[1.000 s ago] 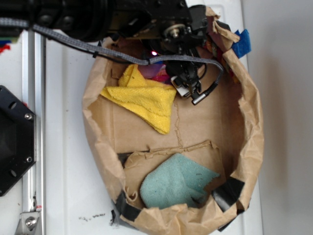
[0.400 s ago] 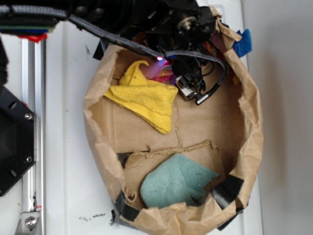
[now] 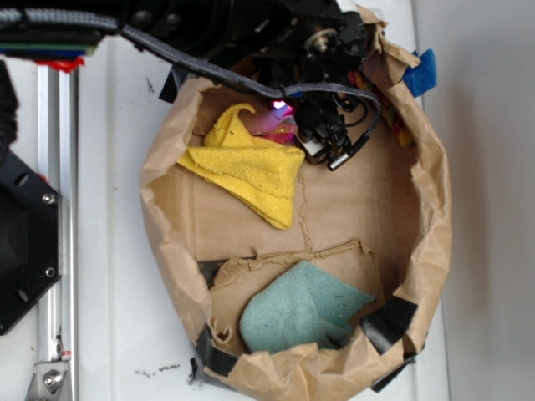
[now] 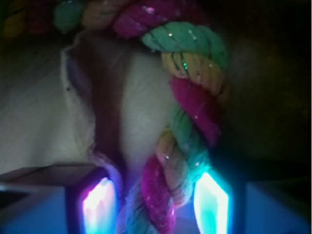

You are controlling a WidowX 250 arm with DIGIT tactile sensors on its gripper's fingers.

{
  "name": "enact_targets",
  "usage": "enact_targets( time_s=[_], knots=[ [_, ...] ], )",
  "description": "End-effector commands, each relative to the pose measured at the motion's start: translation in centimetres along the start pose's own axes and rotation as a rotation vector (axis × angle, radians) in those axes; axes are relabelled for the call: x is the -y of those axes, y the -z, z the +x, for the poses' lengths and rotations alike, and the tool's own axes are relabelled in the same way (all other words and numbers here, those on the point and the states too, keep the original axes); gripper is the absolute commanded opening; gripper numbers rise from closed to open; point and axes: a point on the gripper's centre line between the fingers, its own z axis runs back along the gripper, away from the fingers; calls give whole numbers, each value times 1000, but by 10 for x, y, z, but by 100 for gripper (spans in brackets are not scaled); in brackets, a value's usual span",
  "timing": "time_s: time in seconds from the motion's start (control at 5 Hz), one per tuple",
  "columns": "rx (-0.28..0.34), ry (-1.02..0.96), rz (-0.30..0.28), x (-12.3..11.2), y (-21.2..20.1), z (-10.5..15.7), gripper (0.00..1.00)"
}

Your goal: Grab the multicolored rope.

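The multicolored rope [image 4: 192, 97], twisted from pink-red, yellow and green strands, runs down the middle of the wrist view and passes between my two lit fingers. The right pad [image 4: 210, 202] touches it, while a narrow gap separates it from the left pad [image 4: 100, 204]. My gripper [image 4: 155, 195] stands open around the rope. From outside, the gripper [image 3: 326, 144] hangs low at the back of the brown paper bag. The arm hides most of the rope [image 3: 281, 125] there, so only coloured bits show.
A folded yellow cloth [image 3: 251, 171] lies just left of the gripper. A teal cloth [image 3: 301, 309] sits at the bag's front. The crumpled paper wall [image 3: 428, 209] rings everything, patched with black tape [image 3: 386, 322]. A metal rail [image 3: 57, 209] runs along the left.
The gripper has come down and sits lower over the rope. The cloths have not moved.
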Motion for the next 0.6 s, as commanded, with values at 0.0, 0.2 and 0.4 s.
enact_targets(
  time_s=[0.0,0.2,0.4],
  knots=[
    [28,6,3,-6,-12,5,0],
    [25,57,9,-1,-26,4,0],
    [71,190,1,16,-62,-5,0]
  ],
)
